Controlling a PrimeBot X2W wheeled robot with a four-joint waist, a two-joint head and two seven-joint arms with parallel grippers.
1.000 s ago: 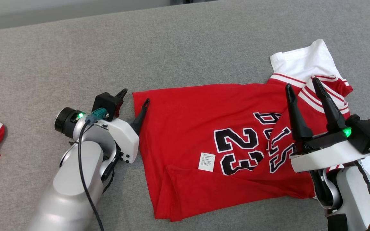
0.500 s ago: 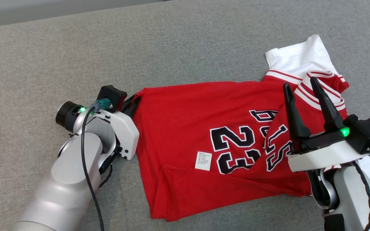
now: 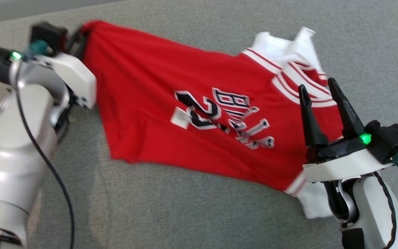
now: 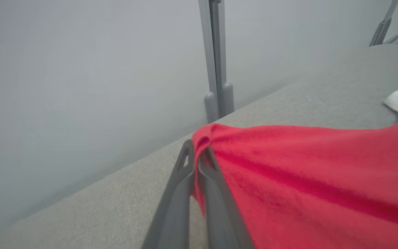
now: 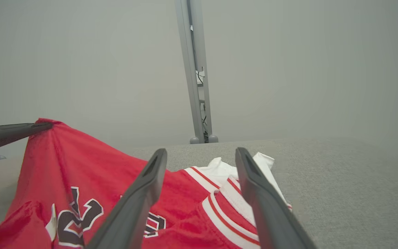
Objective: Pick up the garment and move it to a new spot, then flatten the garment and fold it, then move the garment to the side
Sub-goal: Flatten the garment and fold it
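Observation:
The garment (image 3: 157,114) is a red jersey with black-and-white lettering and white striped sleeves, its left end lifted and its striped right part still on the surface. My left gripper (image 3: 79,34) is shut on its hem corner at the upper left, raised above the grey surface. In the left wrist view the two fingers (image 4: 185,180) pinch the red cloth (image 4: 288,180). My right gripper (image 3: 318,90) stands open at the lower right, above the sleeve end, touching nothing. The right wrist view shows its spread fingers (image 5: 150,180) over the garment (image 5: 74,173), and the left gripper (image 5: 48,126) on the lifted corner.
A wide grey fabric surface (image 3: 171,214) lies under everything. A pale wall and a grey upright post (image 5: 195,76) stand behind its far edge.
My left gripper shut on the garment's hem corner and lifted it up and to the left, raising the jersey's left end and dragging the rest along the surface. The right gripper stayed open in place.

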